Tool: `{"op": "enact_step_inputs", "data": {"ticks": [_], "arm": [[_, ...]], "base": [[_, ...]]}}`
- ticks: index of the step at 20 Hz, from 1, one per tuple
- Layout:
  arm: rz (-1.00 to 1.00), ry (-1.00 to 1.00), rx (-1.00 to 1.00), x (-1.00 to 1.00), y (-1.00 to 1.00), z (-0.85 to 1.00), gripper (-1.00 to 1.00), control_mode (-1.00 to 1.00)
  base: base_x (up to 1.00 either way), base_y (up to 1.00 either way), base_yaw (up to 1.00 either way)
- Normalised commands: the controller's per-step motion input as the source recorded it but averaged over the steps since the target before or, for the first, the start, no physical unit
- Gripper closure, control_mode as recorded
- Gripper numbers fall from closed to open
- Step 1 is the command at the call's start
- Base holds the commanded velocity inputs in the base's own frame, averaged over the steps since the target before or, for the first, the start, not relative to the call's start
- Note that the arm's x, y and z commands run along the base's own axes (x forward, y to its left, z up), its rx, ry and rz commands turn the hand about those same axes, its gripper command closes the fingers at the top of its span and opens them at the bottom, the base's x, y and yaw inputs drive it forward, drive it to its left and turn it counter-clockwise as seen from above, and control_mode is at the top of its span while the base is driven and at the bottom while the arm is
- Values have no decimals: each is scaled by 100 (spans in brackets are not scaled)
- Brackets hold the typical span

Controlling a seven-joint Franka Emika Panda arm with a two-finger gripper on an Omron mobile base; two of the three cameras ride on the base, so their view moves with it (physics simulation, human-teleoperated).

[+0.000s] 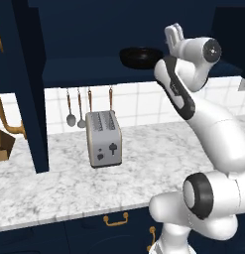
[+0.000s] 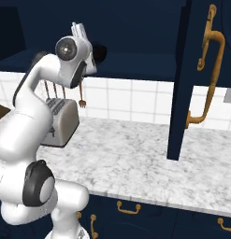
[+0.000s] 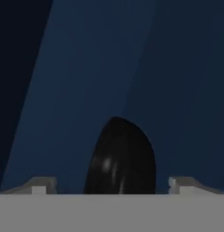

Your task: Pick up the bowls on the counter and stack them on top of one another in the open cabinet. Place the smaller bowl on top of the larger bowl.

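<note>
Up in the open cabinet (image 1: 84, 64), a black bowl (image 1: 140, 57) sits on the shelf. The gripper (image 3: 112, 186) is raised to that shelf with its jaws spread apart, one tip on either side of the bowl without clamping it. Below, on the marble countertop (image 1: 54, 183), a silver toaster (image 1: 104, 138) stands near the tiled wall.

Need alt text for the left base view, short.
A white robot arm reaches up into the open cabinet, its open claw beside a black bowl on the shelf. Below, a silver toaster stands on the counter, with utensils hanging behind it.
</note>
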Motion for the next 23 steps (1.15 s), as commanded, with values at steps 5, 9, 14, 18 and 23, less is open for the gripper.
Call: {"op": "enact_step_inputs", "data": {"ticks": [5, 9, 14, 18, 23], "arm": [[0, -30, 14, -100, -5, 3, -100, -100], [0, -12, 10, -100, -23, 4, -100, -100], [0, 27, 4, -100, -32, -2, -100, -100], [0, 64, 0, -98, -23, 0, -100, -100], [0, 87, 0, -66, -11, -1, -100, -100]], "base": [[0, 0, 0], [0, 0, 0], [0, 0, 0], [0, 0, 0], [0, 0, 0]]}}
